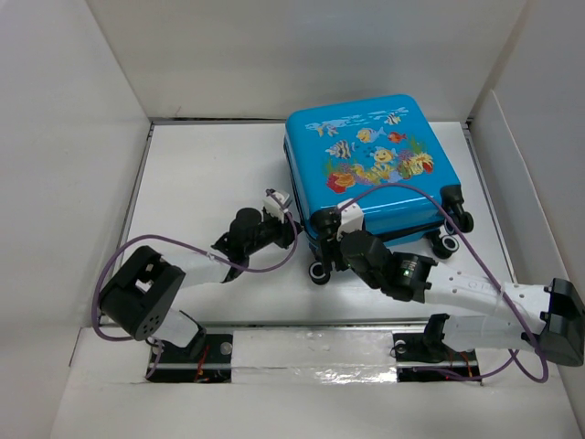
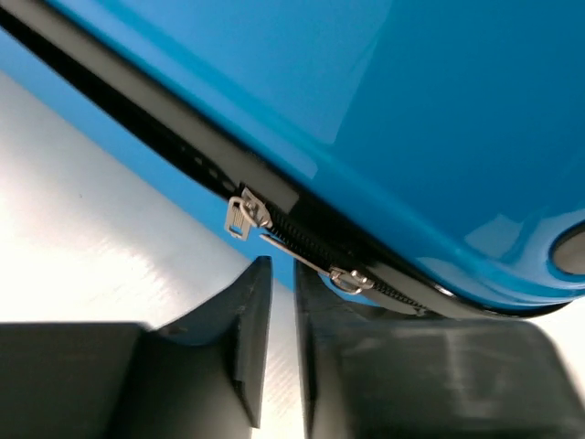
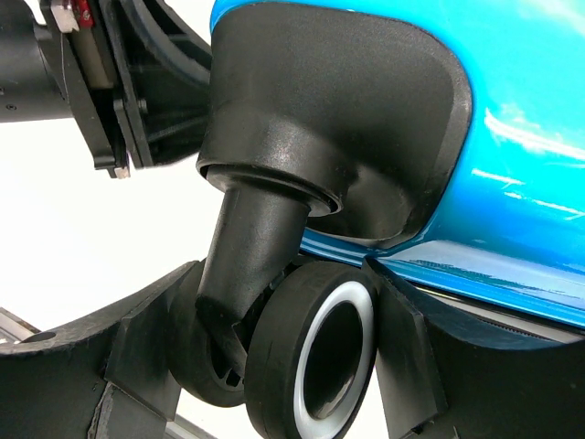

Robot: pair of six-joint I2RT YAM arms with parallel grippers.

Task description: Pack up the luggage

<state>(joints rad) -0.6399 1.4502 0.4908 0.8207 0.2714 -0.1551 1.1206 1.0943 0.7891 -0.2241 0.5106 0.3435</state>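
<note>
The luggage (image 1: 366, 165) lies flat and closed at the back right of the table, its fish print facing up. My left gripper (image 1: 294, 233) is at its near left edge. In the left wrist view the left gripper (image 2: 283, 265) has its jaws nearly together, with only a thin empty slit between them, just below the black zipper line and its silver pulls (image 2: 245, 215). My right gripper (image 1: 322, 261) is at the near left corner. In the right wrist view the right gripper (image 3: 283, 293) is shut on a black caster wheel (image 3: 311, 357), one finger against each side.
White walls (image 1: 73, 137) box in the table on the left, back and right. Two more wheels (image 1: 452, 233) stick out at the suitcase's near right corner. The left arm's wrist (image 3: 101, 82) hangs close beside the right gripper.
</note>
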